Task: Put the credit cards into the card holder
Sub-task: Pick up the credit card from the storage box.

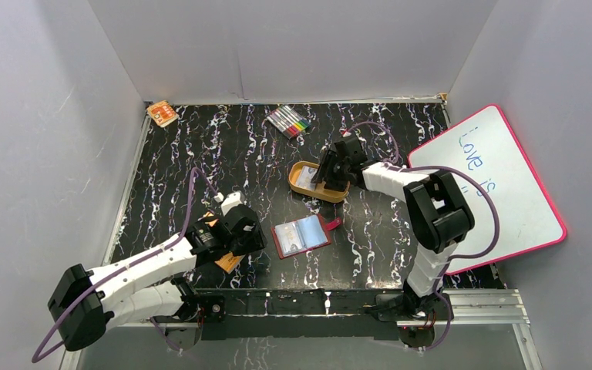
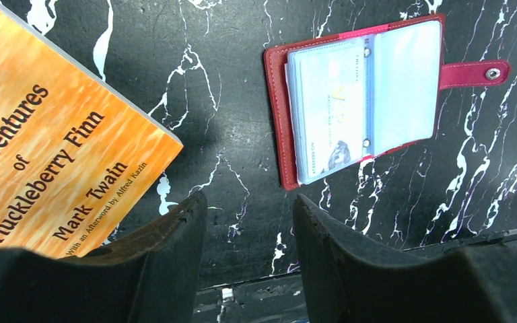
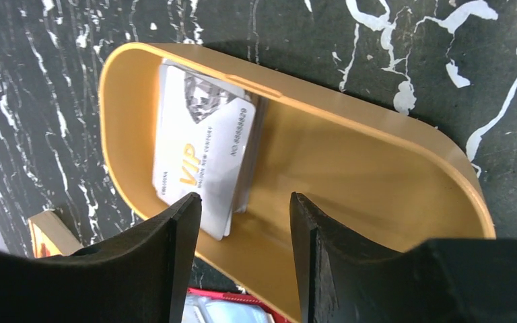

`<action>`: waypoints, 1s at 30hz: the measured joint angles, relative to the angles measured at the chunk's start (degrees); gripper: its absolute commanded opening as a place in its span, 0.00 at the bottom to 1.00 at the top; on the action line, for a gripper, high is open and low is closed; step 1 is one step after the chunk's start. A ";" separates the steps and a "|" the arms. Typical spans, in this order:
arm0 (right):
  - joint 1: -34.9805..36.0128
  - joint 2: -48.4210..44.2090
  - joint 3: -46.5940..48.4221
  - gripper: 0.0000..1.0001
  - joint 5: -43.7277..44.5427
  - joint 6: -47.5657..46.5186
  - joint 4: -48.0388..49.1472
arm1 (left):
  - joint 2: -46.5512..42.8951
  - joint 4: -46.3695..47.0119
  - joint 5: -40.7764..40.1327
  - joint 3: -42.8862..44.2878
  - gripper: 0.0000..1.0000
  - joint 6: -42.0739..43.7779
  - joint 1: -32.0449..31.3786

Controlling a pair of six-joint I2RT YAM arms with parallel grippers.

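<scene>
Gold "VIP" is printed on the pale grey credit cards (image 3: 202, 161) stacked in a tin (image 3: 350, 155) beyond the open red card holder (image 2: 357, 101). "Huckleberry Finn" is read on a book (image 2: 54, 134) beside the holder. The left gripper (image 2: 249, 229) and right gripper (image 3: 242, 229) are held parted, empty.

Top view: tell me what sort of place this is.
Likely a robot test booth: plain grey walls around a black marbled table, left arm and right arm bolted at its near edge, whiteboard at the side.
</scene>
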 measured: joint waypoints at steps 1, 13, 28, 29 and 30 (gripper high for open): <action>0.07 0.57 0.02 0.59 0.00 0.11 -0.02 | 0.15 0.00 0.00 0.00 0.48 0.02 0.00; 0.11 3.65 1.68 0.45 -1.18 1.36 0.42 | 1.16 -0.02 -0.04 0.00 0.48 0.24 0.00; -0.15 2.34 -1.51 0.37 -2.10 2.99 4.74 | 2.08 -0.83 -0.26 0.02 0.48 0.76 0.00; -0.22 2.05 -1.95 0.37 -2.08 3.08 5.05 | 2.19 -0.87 -0.26 0.02 0.48 0.76 0.00; -0.35 1.77 -2.40 0.36 -2.08 3.13 5.20 | 2.21 -0.87 -0.26 0.02 0.48 0.79 0.00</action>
